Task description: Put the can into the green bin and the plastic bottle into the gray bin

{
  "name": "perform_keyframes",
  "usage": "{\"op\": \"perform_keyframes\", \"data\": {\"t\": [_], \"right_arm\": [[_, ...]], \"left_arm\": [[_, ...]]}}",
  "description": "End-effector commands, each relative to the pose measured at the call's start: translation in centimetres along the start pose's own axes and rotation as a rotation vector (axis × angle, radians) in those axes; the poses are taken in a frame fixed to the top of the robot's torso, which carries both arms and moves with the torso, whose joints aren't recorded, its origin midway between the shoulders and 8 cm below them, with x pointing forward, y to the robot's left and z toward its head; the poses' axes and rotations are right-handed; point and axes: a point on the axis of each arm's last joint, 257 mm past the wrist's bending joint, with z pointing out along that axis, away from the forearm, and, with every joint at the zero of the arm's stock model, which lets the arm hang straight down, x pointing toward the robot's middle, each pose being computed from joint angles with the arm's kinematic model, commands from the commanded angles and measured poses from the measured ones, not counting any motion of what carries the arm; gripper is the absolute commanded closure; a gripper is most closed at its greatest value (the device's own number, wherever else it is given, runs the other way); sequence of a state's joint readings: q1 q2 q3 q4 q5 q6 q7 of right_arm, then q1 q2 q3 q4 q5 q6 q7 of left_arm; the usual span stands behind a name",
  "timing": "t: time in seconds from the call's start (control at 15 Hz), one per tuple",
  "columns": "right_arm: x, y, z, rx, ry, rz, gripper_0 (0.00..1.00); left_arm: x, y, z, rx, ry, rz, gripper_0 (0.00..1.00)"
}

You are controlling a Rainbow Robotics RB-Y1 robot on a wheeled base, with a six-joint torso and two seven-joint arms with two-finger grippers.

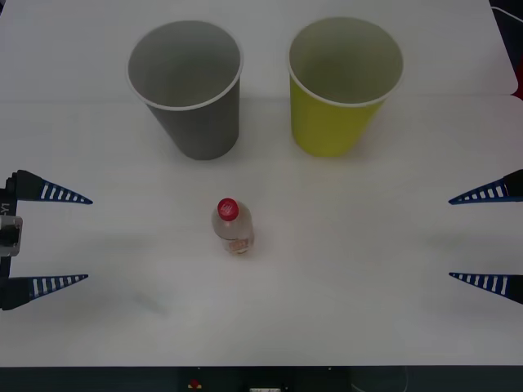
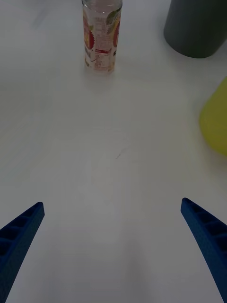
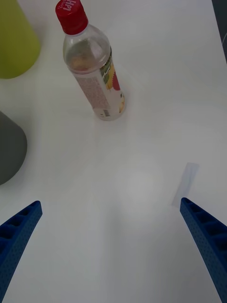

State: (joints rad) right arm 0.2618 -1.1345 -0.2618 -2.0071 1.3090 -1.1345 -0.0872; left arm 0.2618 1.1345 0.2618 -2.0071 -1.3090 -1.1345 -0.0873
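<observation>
The plastic bottle point(image 1: 232, 224) point(image 2: 101, 37) point(image 3: 92, 75) stands upright in the middle of the white table, clear with a red cap and a red-and-yellow label. Behind it stand the gray bin point(image 1: 189, 88) point(image 2: 196, 26) point(image 3: 10, 149) on the left and the green bin point(image 1: 341, 85) point(image 2: 215, 123) point(image 3: 15, 40) on the right, both upright and showing nothing inside. My left gripper point(image 1: 65, 238) point(image 3: 111, 251) is open at the left edge. My right gripper point(image 1: 474, 238) point(image 2: 112, 246) is open at the right edge. Both are well apart from the bottle. The can is out of view.
The white table point(image 1: 359, 269) runs wide between the two grippers. A small strip of clear tape point(image 3: 185, 183) lies flat on the table near the left gripper. A red object point(image 1: 518, 82) shows at the far right edge.
</observation>
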Motion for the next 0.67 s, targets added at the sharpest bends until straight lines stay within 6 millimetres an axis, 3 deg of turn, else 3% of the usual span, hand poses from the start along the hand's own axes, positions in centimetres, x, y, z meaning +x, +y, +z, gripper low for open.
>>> {"op": "perform_keyframes", "data": {"t": [0.07, 0.2, 0.4, 0.67], "right_arm": [[0.0, 0.0, 0.0, 0.0, 0.0, 0.0, 0.0], [0.0, 0.0, 0.0, 0.0, 0.0, 0.0, 0.0], [0.0, 0.0, 0.0, 0.0, 0.0, 0.0, 0.0], [0.0, 0.0, 0.0, 0.0, 0.0, 0.0, 0.0]], "left_arm": [[0.0, 0.0, 0.0, 0.0, 0.0, 0.0, 0.0], [-0.1, -1.6, 0.3, 0.024, -0.009, -0.015, 0.0], [-0.7, -1.7, 0.3, 0.022, -0.011, -0.008, 0.0], [0.1, -1.8, 0.7, 0.0, -0.022, -0.08, 0.0]]}}
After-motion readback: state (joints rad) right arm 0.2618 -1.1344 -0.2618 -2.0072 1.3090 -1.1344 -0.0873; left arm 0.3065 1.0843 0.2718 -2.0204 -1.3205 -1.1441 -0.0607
